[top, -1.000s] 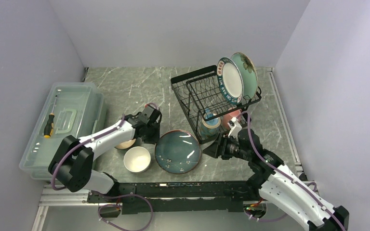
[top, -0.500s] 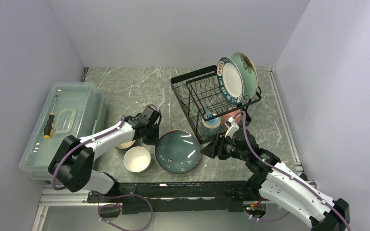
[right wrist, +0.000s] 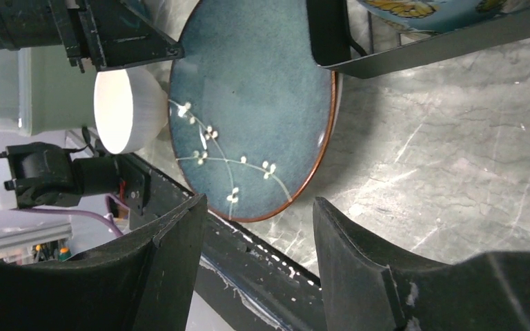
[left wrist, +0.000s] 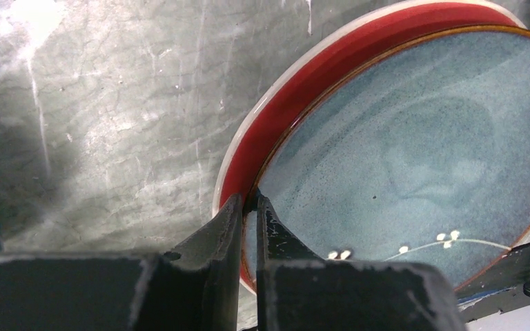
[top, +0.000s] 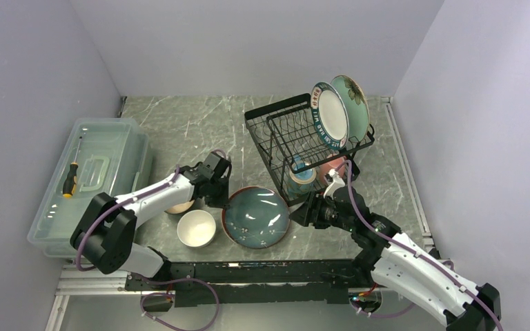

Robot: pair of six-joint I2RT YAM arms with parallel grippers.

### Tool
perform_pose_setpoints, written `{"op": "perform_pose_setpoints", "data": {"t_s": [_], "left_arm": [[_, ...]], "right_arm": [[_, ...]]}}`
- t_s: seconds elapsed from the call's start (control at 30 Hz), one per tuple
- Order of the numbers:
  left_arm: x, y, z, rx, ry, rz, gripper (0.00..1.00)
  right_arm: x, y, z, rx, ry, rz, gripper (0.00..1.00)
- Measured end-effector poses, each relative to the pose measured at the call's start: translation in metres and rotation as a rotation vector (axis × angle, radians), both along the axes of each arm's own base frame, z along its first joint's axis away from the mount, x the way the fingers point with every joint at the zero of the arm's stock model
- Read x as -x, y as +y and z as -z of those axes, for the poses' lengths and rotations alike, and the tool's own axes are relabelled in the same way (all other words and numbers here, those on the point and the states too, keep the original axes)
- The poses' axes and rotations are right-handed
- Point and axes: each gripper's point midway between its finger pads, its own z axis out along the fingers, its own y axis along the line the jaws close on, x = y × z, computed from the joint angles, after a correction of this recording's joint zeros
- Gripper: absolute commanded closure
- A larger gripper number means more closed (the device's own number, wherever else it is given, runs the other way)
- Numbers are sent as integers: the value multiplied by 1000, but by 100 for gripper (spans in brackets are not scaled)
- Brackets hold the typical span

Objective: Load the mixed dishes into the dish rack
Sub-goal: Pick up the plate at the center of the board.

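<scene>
A blue-glazed plate with a brown rim (top: 257, 218) lies at the near middle. My left gripper (top: 221, 195) is shut on the plate's left rim (left wrist: 255, 200). The plate (left wrist: 414, 138) lies over a red plate (left wrist: 297, 89). My right gripper (top: 305, 211) is open and empty just right of the plate (right wrist: 248, 103), its jaws (right wrist: 259, 207) wide apart. The black wire dish rack (top: 276, 134) holds a white plate with a lettered rim (top: 331, 116), a mint-green plate (top: 355, 103), a blue mug (top: 301, 178) and a pink mug (top: 331, 167).
A white bowl (top: 197, 227) stands left of the plate, also in the right wrist view (right wrist: 124, 110). A brown bowl (top: 179, 206) is mostly hidden under my left arm. A clear plastic box (top: 103, 148) with a screwdriver (top: 70, 181) stands at the left.
My right gripper has stayed just right of the blue plate. The plate's left rim is now held in my left gripper.
</scene>
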Motion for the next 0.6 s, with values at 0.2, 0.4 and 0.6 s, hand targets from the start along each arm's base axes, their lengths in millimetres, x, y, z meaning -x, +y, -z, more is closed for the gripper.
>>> {"op": "perform_pose_setpoints", "data": {"t_s": [0.2, 0.4, 0.6], "left_arm": [[2, -10, 7, 12, 13, 27, 98], [7, -21, 13, 26, 31, 59, 100], [11, -29, 14, 35, 31, 81, 100]], "right_arm": [[0, -5, 12, 29, 15, 21, 39], [1, -7, 27, 59, 56, 34, 38], [3, -5, 40, 58, 93, 40, 37]]}}
